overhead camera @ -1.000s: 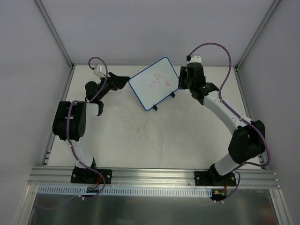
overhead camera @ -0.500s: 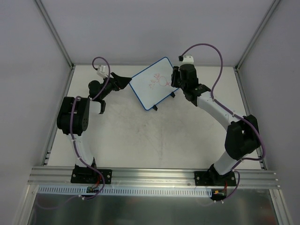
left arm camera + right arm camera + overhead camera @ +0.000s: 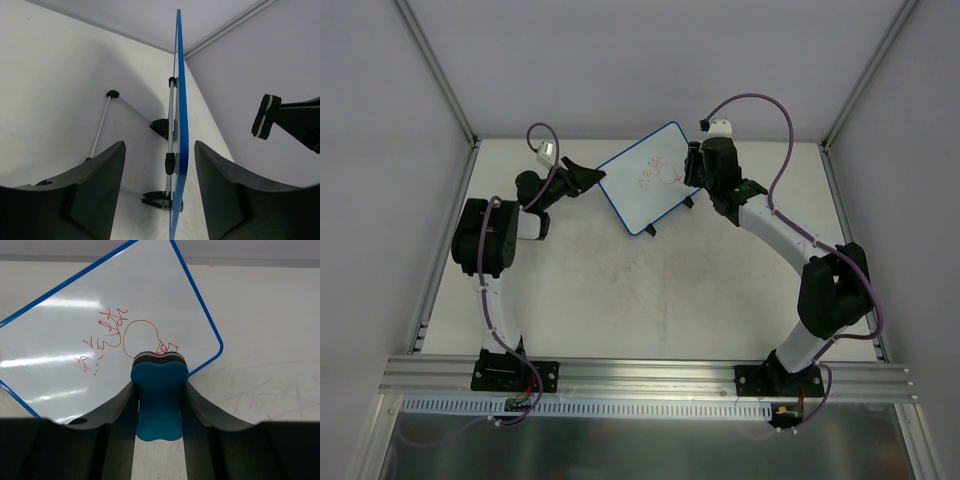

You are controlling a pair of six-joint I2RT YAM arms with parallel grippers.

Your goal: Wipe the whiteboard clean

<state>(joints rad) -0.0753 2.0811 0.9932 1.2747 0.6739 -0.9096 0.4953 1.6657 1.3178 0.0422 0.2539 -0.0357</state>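
The whiteboard (image 3: pixel 648 178), blue-framed with red scribbles (image 3: pixel 112 337), stands tilted on its feet at the back of the table. In the left wrist view it shows edge-on as a blue line (image 3: pixel 180 125). My left gripper (image 3: pixel 586 176) is open at the board's left edge, one finger (image 3: pixel 95 190) on each side of the frame, neither touching. My right gripper (image 3: pixel 160 386) is shut on a blue eraser (image 3: pixel 160 400), whose dark felt end points at the circle drawing. From the left wrist the eraser (image 3: pixel 262 116) hangs a short way off the board's face.
Behind the board a wire stand (image 3: pixel 102 120) with black feet (image 3: pixel 162 127) rests on the scuffed white table (image 3: pixel 650 290). Grey enclosure walls close in at the back and both sides. An aluminium rail (image 3: pixel 650 375) runs along the near edge.
My left gripper has slid right until its jaws straddle the board's left edge, and they have narrowed. The right arm swung the eraser in toward the board's face, then held still.
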